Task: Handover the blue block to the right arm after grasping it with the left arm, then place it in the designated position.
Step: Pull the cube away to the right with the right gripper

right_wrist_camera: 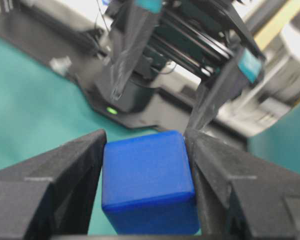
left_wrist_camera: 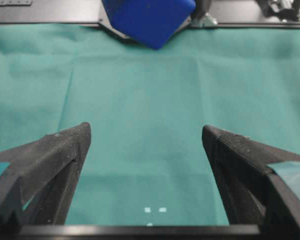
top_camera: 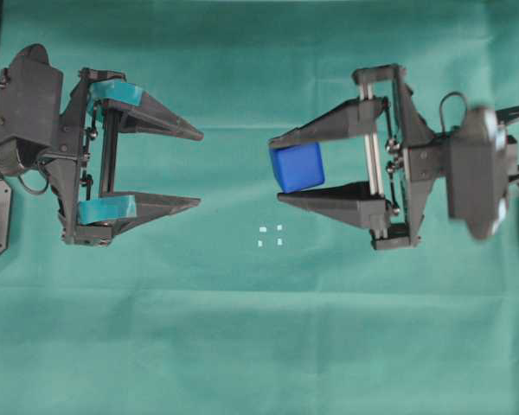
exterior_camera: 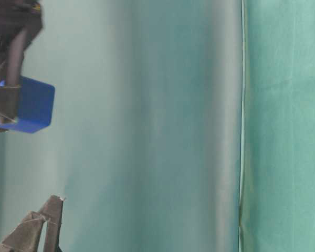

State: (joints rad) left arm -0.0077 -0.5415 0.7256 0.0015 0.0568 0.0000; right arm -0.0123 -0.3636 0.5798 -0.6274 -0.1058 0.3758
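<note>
The blue block (top_camera: 297, 166) hangs above the green cloth, clamped between the two black fingers of my right gripper (top_camera: 277, 169); the right wrist view shows the blue block (right_wrist_camera: 147, 185) pressed on both sides. My left gripper (top_camera: 199, 169), with teal pads, stands wide open and empty on the left, well apart from the block. The designated position (top_camera: 271, 236), four tiny white marks, lies on the cloth below and left of the block, between the two grippers. From the left wrist, the blue block (left_wrist_camera: 149, 20) sits far ahead and the designated position (left_wrist_camera: 155, 210) shows low between the open fingers (left_wrist_camera: 65, 150).
Green cloth (top_camera: 259, 346) covers the whole table. The left arm's black base (right_wrist_camera: 135, 95) shows behind the block in the right wrist view. The table-level view shows the blue block (exterior_camera: 34, 105) raised at upper left and a black fingertip (exterior_camera: 50, 210) at the bottom.
</note>
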